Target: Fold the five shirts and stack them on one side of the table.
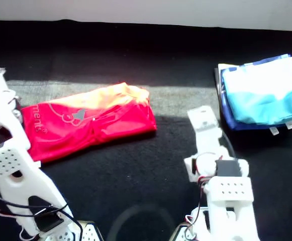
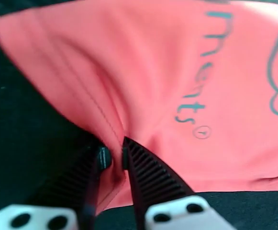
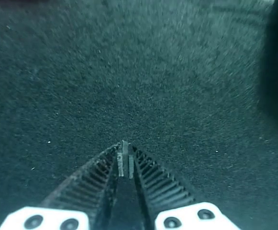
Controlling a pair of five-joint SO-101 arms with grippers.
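On the table, rumpled red shirt

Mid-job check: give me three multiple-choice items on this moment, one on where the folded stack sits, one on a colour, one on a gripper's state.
1. Where on the table is the folded stack?
A. near edge, between the arms
B. the middle
C. far edge, on the right arm's side

2. The loose shirt is mainly:
A. green
B. red
C. white

3. The left gripper is:
A. shut on the loose shirt
B. open above the folded stack
C. shut on nothing

Answers: C, the high view shows it there; B, its cloth is red with grey print; A, the left wrist view shows cloth pinched between its fingers.
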